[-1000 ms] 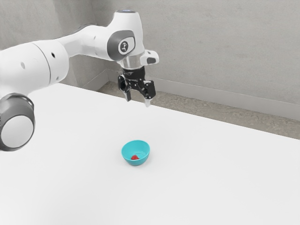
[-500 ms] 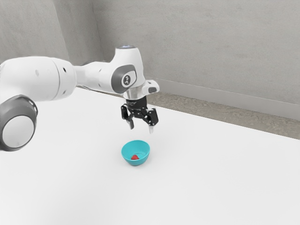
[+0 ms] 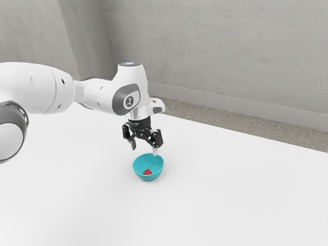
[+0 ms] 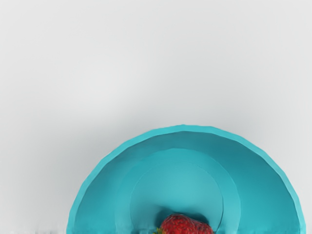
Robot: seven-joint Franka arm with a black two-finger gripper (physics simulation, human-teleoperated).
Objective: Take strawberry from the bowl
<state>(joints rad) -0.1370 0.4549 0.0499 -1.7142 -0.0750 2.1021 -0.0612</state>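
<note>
My claw hangs over the bowl, its two fingers well apart with nothing between them. In the exterior view one fingertip stands near the bowl's far rim, and the other farther toward the exterior view's left; I can't tell exactly how much height I have over the rim.

Below me, inside the bowl, the strawberry lies on its side on the floor, with a bit of green leaf at one end. The bowl sits upright on the counter, its wall standing all around the fruit.

I judge this to be the approach: I should centre over the strawberry, then go straight down inside the bowl. The berry ought to be light and rather soft, easy to bruise, with a bumpy skin that should grip fairly well. I'd take it across its thick middle, one finger on each flank, low enough to get past its widest part, and leave the leafy end alone, since that could tear or slip. A gentle squeeze should do. Too shallow a pinch may pop it out to roll against the bowl's wall. The bowl looks light too, so a finger catching its rim could tip it or push it along.
</note>
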